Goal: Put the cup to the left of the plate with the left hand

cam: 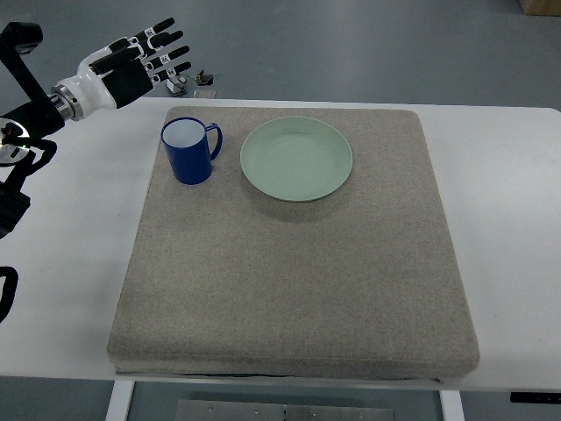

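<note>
Top view: blue glossy cup (188, 151), cylindrical, white inside, is standing upright on a grey felt-like square mat (289, 263), handle pointing right toward the plate. Pale green round plate (296, 159), smooth and shallow, is lying just beside the cup on its right, not touching. The mat is covering most of a white smooth table (500, 193).

Left hand (140, 60) is hovering past the table's far-left corner, forearm angling in from the left edge, palm roughly level. Black-and-white fingers (166, 39) are stretching out straight and slightly fanned, holding nothing. Cup is sitting well apart from them, nearer the camera and to the right.
</note>
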`<state>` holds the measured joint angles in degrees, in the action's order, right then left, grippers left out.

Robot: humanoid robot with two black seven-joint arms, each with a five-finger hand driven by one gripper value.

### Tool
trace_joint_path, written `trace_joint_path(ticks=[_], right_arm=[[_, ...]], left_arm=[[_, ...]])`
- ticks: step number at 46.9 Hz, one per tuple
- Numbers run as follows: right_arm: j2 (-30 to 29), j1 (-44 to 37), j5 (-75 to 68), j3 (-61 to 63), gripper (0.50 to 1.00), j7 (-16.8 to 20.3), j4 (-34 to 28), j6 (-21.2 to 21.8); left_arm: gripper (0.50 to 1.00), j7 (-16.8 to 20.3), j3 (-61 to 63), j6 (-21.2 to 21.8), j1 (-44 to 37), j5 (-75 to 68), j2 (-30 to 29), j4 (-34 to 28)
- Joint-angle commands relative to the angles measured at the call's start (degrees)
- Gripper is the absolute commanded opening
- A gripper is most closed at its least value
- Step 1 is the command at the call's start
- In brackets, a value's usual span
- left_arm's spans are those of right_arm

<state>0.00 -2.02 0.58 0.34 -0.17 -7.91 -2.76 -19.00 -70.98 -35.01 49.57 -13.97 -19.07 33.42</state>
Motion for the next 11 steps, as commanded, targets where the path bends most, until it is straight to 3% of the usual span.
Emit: trace_joint_path(ticks=[1, 11], right_arm=[[0.0, 0.0, -0.1, 0.0, 0.934, -0.1, -0.7, 0.3], [0.0, 0.1, 0.1, 0.1, 0.934, -0.5, -0.8, 0.0]], left_arm=[[0.999, 0.0, 0.0, 0.0, 0.1, 0.1, -0.1, 0.1], [0.999, 0.0, 0.0, 0.0, 0.2, 0.4, -0.1, 0.1]])
